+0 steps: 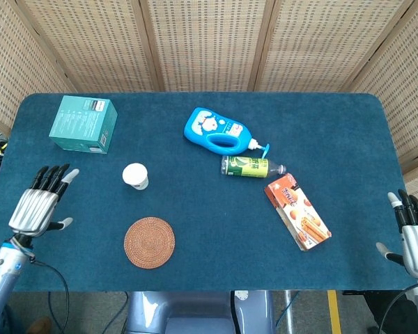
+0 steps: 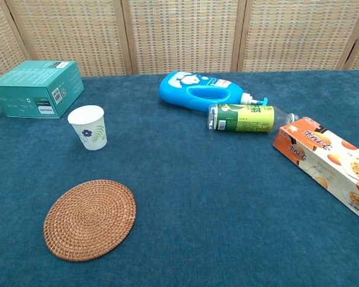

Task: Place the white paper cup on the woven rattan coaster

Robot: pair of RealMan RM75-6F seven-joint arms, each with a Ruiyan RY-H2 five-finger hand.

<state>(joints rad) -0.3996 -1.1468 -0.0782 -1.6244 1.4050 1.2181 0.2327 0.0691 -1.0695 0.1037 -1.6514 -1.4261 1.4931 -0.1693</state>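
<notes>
The white paper cup (image 1: 135, 175) (image 2: 89, 127), printed with a blue flower, stands upright on the blue table. The round woven rattan coaster (image 1: 149, 242) (image 2: 90, 219) lies flat just in front of it, nearer the table's front edge. My left hand (image 1: 40, 202) hovers open over the table's left part, well to the left of the cup, fingers spread and holding nothing. My right hand (image 1: 415, 239) stays open at the far right edge, off the table. Only a fingertip of my left hand shows in the chest view.
A teal box (image 1: 83, 124) (image 2: 37, 88) sits at the back left. A blue detergent bottle (image 1: 218, 131) (image 2: 200, 92) and a green bottle (image 1: 251, 167) (image 2: 246, 118) lie on their sides mid-table. An orange snack box (image 1: 297, 211) (image 2: 326, 159) lies to the right.
</notes>
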